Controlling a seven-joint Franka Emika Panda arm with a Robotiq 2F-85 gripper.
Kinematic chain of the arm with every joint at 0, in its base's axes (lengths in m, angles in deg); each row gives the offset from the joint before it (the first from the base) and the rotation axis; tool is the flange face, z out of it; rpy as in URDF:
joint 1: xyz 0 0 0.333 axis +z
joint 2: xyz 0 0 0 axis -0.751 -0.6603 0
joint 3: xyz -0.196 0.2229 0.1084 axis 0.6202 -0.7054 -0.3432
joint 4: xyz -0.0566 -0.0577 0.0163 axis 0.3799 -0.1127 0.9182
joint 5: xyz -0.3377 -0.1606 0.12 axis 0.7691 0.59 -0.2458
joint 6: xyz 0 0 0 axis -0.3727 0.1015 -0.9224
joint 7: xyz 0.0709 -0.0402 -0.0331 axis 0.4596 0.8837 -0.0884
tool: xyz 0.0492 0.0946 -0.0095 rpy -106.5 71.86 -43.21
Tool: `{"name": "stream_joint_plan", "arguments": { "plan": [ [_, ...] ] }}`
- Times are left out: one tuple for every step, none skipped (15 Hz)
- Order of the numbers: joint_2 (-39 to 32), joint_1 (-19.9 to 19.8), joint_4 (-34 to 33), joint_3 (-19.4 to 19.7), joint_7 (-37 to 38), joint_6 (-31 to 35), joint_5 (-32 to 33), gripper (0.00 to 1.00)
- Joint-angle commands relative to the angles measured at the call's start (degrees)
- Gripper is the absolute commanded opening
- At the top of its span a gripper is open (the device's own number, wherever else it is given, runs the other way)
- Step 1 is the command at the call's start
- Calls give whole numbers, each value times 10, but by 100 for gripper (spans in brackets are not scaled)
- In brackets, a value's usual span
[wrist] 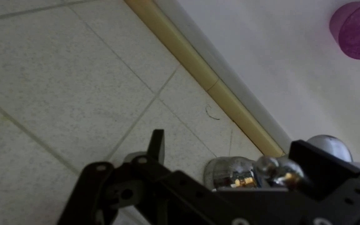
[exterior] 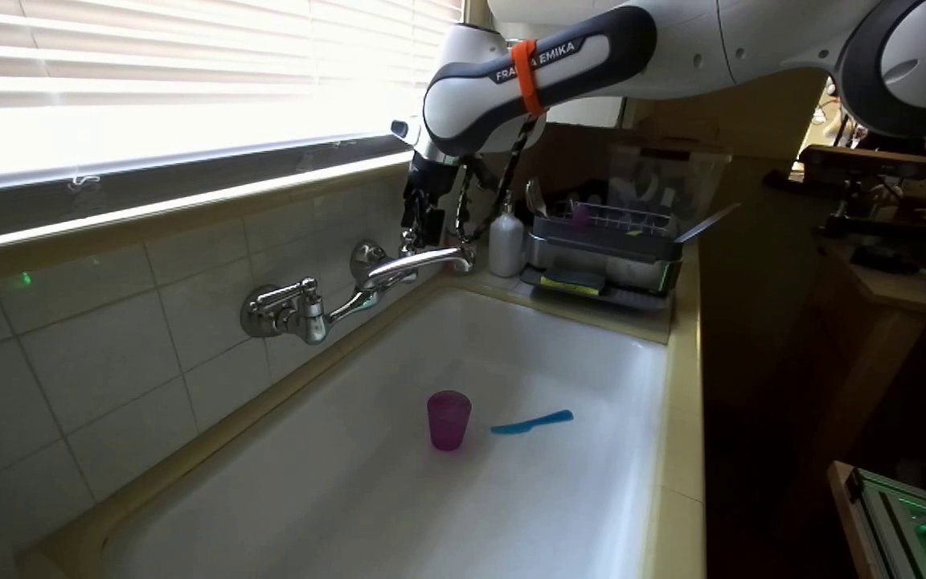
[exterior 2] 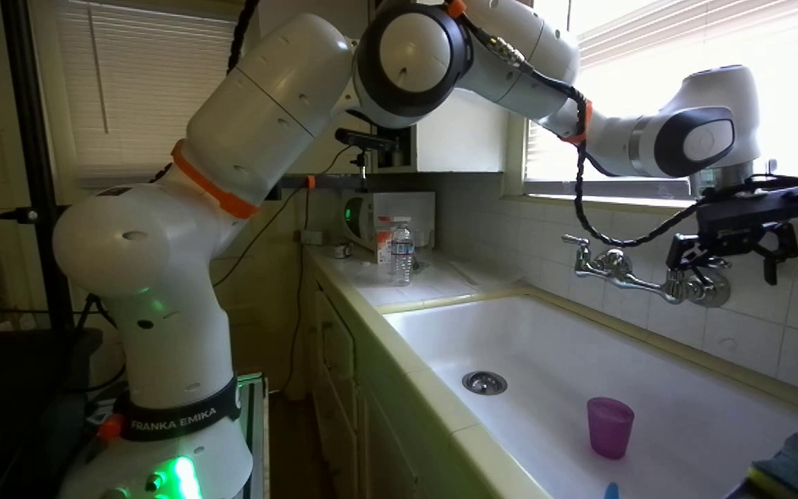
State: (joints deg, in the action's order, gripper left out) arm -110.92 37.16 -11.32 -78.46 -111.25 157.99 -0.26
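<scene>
My gripper (wrist: 241, 154) is open, its two black fingers wide apart with nothing held. In both exterior views the gripper (exterior: 424, 217) (exterior 2: 728, 267) hangs by the tiled wall, at the chrome faucet (exterior: 383, 273) (exterior 2: 638, 281). In the wrist view a chrome faucet handle (wrist: 230, 173) lies between and beyond the fingers; I cannot tell whether they touch it. A purple cup (exterior: 448, 420) (exterior 2: 610, 427) (wrist: 359, 31) stands upright in the white sink, below and away from the gripper. A blue plastic knife (exterior: 531, 423) lies beside the cup; only its tip (exterior 2: 612, 491) shows in an exterior view.
The white sink (exterior: 334, 498) has a yellow tiled rim (exterior: 682, 450) and a drain (exterior 2: 484, 382). A white soap bottle (exterior: 506, 244), a dish rack (exterior: 604, 241) and a sponge (exterior: 571, 281) stand at one end. A water bottle (exterior 2: 402, 253) and a microwave (exterior 2: 406, 208) stand on the counter.
</scene>
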Motion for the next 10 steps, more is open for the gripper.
{"name": "stream_joint_plan", "arguments": {
  "plan": [
    [16,6,17,3,55,31,5,100],
    [21,8,23,6,67,24,8,100],
    [25,8,28,7,76,23,10,100],
    [30,10,35,10,88,18,13,100],
    [36,12,40,11,98,11,14,100],
    [43,15,48,14,111,8,19,100],
    [49,17,54,17,122,3,23,100],
    [56,19,61,18,133,-5,28,100],
    [62,20,68,18,144,-11,32,100],
    [70,23,75,20,156,-23,36,100]
  ]
}}
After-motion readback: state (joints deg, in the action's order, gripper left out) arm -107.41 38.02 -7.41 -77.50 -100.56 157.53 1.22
